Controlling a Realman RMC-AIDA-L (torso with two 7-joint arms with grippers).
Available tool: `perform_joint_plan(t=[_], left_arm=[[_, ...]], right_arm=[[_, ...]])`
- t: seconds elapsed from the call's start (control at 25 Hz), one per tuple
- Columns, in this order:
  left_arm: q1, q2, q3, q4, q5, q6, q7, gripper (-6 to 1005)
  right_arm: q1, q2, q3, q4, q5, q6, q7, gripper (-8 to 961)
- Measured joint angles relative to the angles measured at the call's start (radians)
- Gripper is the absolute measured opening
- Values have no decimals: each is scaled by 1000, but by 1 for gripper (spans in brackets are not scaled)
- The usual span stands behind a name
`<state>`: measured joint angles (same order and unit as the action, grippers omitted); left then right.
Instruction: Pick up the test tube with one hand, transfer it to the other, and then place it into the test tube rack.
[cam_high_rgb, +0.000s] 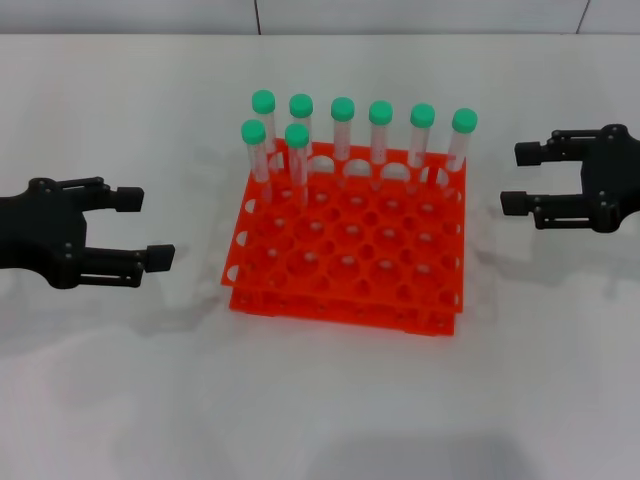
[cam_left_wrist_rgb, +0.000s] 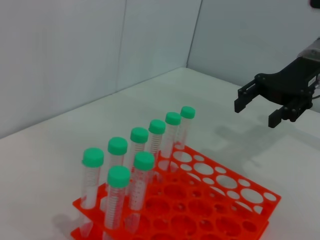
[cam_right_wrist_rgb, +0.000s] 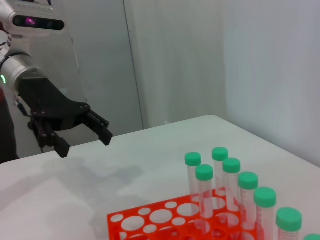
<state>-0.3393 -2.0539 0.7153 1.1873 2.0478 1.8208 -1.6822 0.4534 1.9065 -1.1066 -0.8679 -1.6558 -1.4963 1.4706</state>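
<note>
The orange-red test tube rack (cam_high_rgb: 338, 293) stands in the middle of the white table. Several green-capped test tubes (cam_high_rgb: 381, 125) stand upright in its far rows, a full back row and two more in the second row at the left; I cannot tell them apart. My left gripper (cam_high_rgb: 150, 227) hovers open and empty left of the rack, fingers pointing at it. My right gripper (cam_high_rgb: 515, 178) hovers open and empty to the right, level with the back row. The left wrist view shows the rack (cam_left_wrist_rgb: 235, 210), tubes (cam_left_wrist_rgb: 144, 162) and right gripper (cam_left_wrist_rgb: 256, 112). The right wrist view shows the tubes (cam_right_wrist_rgb: 224, 167) and left gripper (cam_right_wrist_rgb: 85, 144).
Pale wall panels (cam_left_wrist_rgb: 100, 55) close off the table's far side. Bare white tabletop (cam_high_rgb: 320, 400) lies in front of the rack and on both sides under the grippers.
</note>
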Motion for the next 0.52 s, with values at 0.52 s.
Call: perform_joint_plan(t=[0.52], left_arm=[[-14, 5, 4, -2, -3, 11, 13, 883]], right_arm=[[-6, 7, 2, -2, -2, -14, -1, 664]])
